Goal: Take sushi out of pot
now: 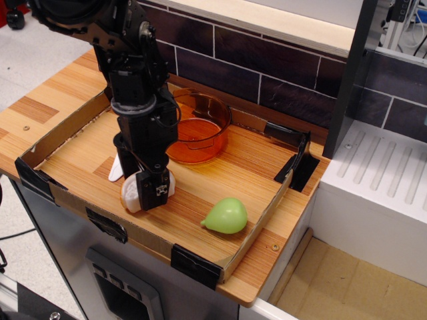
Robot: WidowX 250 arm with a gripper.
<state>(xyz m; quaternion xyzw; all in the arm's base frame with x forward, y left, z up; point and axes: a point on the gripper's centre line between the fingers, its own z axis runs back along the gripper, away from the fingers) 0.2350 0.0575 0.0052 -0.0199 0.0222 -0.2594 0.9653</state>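
Observation:
The sushi (133,195), a small white lump with a tan underside, is between the fingers of my black gripper (152,192), low over the wooden floor at the front left of the cardboard-walled tray. The gripper is shut on it. The amber-orange pot (215,136) stands behind and to the right of the gripper, near the back wall. It looks empty. My arm hides part of the pot's left rim.
A green pear-shaped toy (226,215) lies near the tray's front right. A white flat piece (119,168) lies behind the gripper on the left. Low cardboard walls (65,130) ring the tray. A dark tiled wall stands behind it, and a white unit (373,180) stands on the right.

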